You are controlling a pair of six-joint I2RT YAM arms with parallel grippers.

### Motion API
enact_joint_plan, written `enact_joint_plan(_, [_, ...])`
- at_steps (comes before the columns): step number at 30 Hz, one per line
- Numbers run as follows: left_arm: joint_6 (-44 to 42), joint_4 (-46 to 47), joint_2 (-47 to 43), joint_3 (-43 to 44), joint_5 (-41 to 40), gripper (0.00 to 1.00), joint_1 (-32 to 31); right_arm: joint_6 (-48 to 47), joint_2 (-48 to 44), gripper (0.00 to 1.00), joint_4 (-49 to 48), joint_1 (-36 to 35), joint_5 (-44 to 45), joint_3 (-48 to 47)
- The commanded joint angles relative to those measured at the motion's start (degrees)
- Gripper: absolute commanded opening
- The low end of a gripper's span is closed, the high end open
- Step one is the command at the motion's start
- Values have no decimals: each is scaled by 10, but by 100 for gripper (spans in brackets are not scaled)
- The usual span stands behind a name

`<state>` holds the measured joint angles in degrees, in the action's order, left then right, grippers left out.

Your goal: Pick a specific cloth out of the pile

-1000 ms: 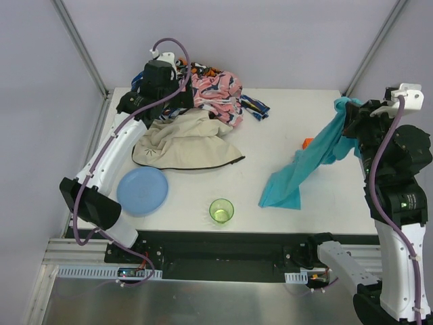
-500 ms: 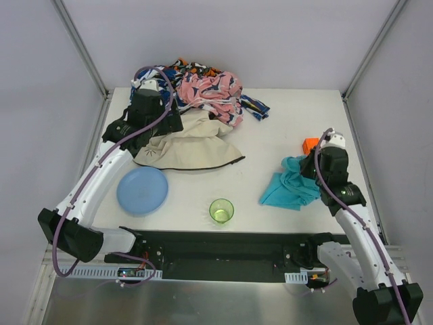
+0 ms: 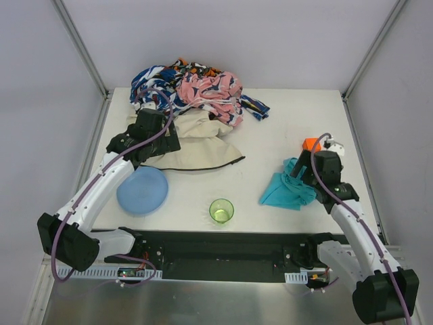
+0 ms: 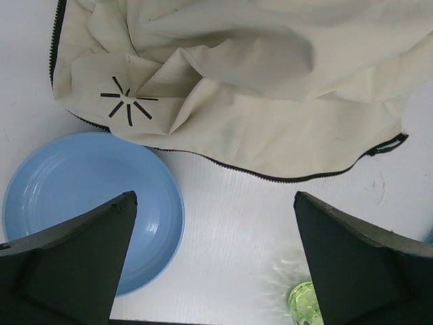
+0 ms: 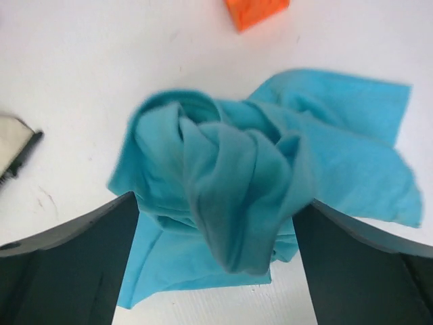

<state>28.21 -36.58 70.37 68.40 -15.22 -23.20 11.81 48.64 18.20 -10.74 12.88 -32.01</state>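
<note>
We are noting the cloth, soft plain teal, lying bunched in folds on the matte white counter near its right edge, well apart from the pile at the far left corner. The right end effector is straddling it, spread wide, pinching nothing. The left end effector is hanging spread over the creased beige sheet.

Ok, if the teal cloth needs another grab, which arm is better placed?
Right. The right claw hangs open directly above the teal cloth, bunched on the table's right side, apart from the pile. The left claw, also open, is across the table over the beige cloth and blue plate.
</note>
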Motion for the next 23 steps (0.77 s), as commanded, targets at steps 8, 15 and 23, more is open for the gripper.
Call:
enact_joint_plan(8, [30,4,-37,-31,4,99,7,-60,-35,96,64,6,208,-214])
enact_joint_plan(15, [20,17,-87,-54,-9,99,24,-93,-6,96,65,40,220,-218])
enact_joint_plan(23, [16,20,-129,-81,-32,99,32,-86,-18,96,6,41,195,-173])
